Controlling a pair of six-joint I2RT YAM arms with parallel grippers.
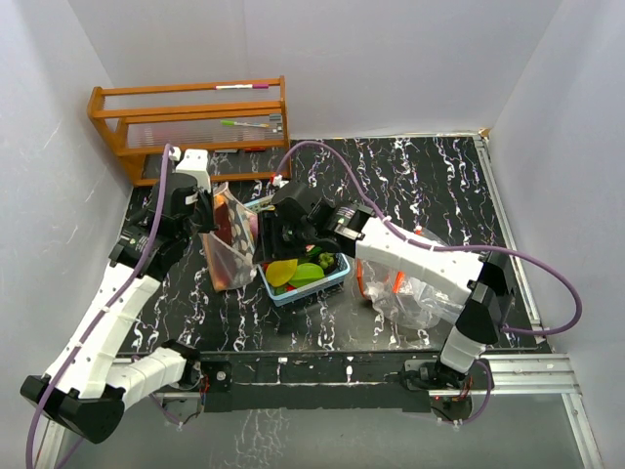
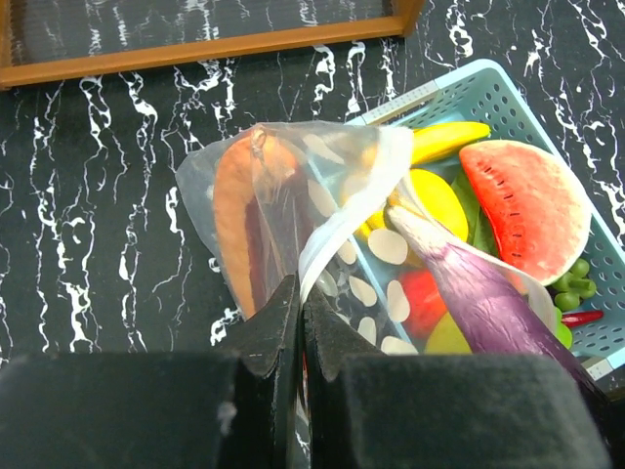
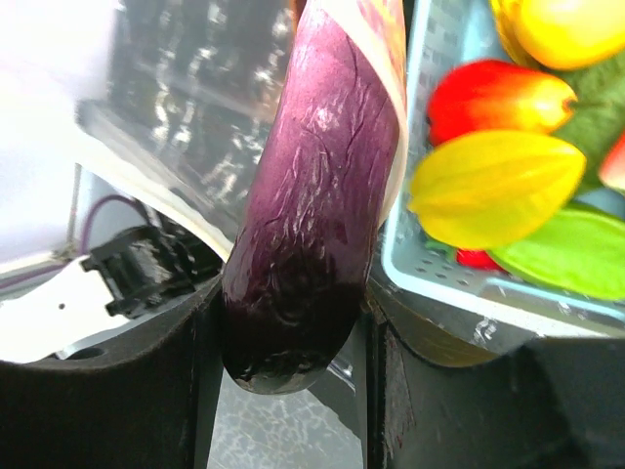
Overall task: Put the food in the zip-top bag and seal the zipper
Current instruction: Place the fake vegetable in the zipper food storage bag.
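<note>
Beside the basket (image 2: 532, 103), right fingers (image 3: 117, 391) grip aubergine (image 3: 312, 215) (left fingers (image 2: 269, 332) pinch bag (image 2: 283, 195)).

White arm links (image 1: 107, 322), black joints (image 1: 181, 210), purple cables (image 1: 314, 145)

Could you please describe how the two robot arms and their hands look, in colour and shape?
The left arm and right arm have white tube-like segments with black joints and black bases. A purple cable runs along each arm. The left hand and right hand are black, each with two fingers.
</note>
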